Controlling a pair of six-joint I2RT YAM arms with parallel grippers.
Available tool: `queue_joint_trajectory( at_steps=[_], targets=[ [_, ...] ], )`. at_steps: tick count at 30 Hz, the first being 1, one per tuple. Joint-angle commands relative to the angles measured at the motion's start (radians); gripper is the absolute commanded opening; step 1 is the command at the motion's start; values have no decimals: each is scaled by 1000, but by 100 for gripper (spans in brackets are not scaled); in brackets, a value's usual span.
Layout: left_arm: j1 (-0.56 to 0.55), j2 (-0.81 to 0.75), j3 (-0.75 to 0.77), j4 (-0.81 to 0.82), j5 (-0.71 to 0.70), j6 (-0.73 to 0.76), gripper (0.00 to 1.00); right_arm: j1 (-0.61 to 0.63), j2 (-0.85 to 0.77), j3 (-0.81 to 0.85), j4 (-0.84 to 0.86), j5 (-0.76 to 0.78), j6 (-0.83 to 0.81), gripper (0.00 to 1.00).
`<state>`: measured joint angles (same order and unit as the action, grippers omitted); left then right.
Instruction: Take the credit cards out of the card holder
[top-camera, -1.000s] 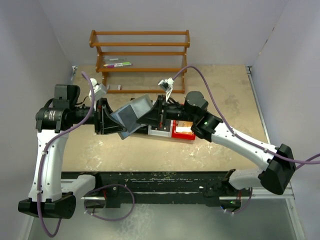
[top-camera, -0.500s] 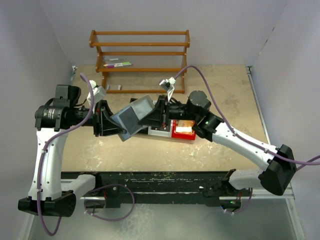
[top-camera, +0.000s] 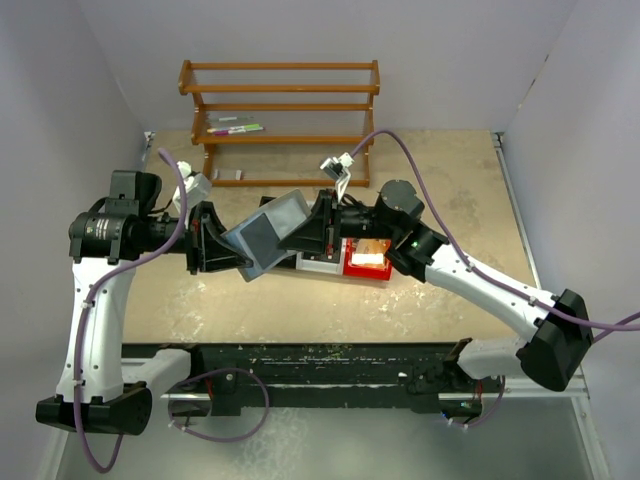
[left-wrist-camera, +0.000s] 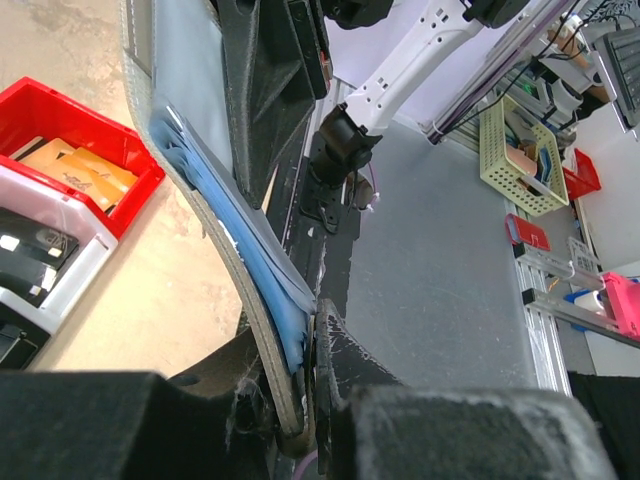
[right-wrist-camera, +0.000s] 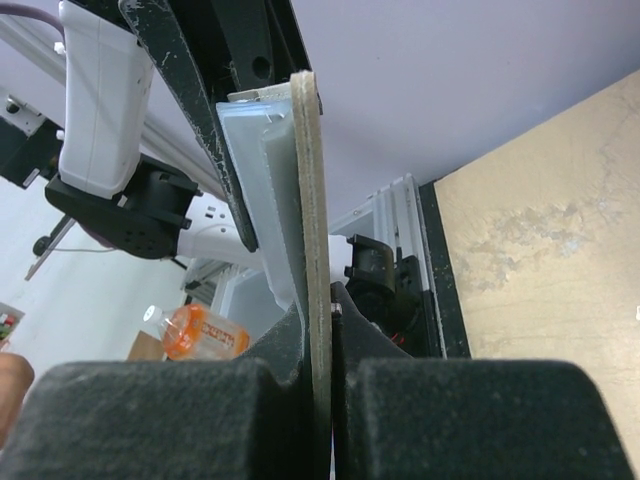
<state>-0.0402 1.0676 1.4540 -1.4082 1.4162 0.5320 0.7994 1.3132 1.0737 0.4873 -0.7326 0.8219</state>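
The grey-blue card holder (top-camera: 270, 230) hangs open above the table, held between both grippers, its darker panel facing up. My left gripper (top-camera: 243, 262) is shut on its lower left edge. My right gripper (top-camera: 303, 233) is shut on its right panel. In the left wrist view the holder (left-wrist-camera: 190, 160) runs edge-on, with blue layers (left-wrist-camera: 265, 280) tucked inside and pinched at my left gripper (left-wrist-camera: 308, 400); I cannot tell cards from pockets. In the right wrist view the panel's edge (right-wrist-camera: 310, 190) stands upright in my right gripper (right-wrist-camera: 328, 330).
A row of black, white and red bins (top-camera: 345, 262) lies on the table under the holder. The red bin (left-wrist-camera: 60, 125) holds orange cards (left-wrist-camera: 85, 170). A wooden rack (top-camera: 280, 105) with pens (top-camera: 235, 128) stands at the back.
Both grippers keep their hold. The right wrist has shifted slightly to the right, and the holder has barely moved.
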Motion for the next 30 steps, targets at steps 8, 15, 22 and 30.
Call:
queue_joint_trajectory(
  at_steps=[8, 15, 22, 30],
  targets=[
    [-10, -81, 27, 1, 145, -6, 1, -61, 9, -2, 10, 35, 14, 0],
    [-10, -92, 24, 5, 128, -4, 3, -66, 28, 12, 10, 15, 18, 0],
    [-10, -93, 18, 23, 134, -11, 31, -75, 29, 19, 12, -9, 21, 0],
    [-10, -106, -5, 111, 123, -84, 16, -83, 31, 19, 20, -28, 25, 0]
  ],
)
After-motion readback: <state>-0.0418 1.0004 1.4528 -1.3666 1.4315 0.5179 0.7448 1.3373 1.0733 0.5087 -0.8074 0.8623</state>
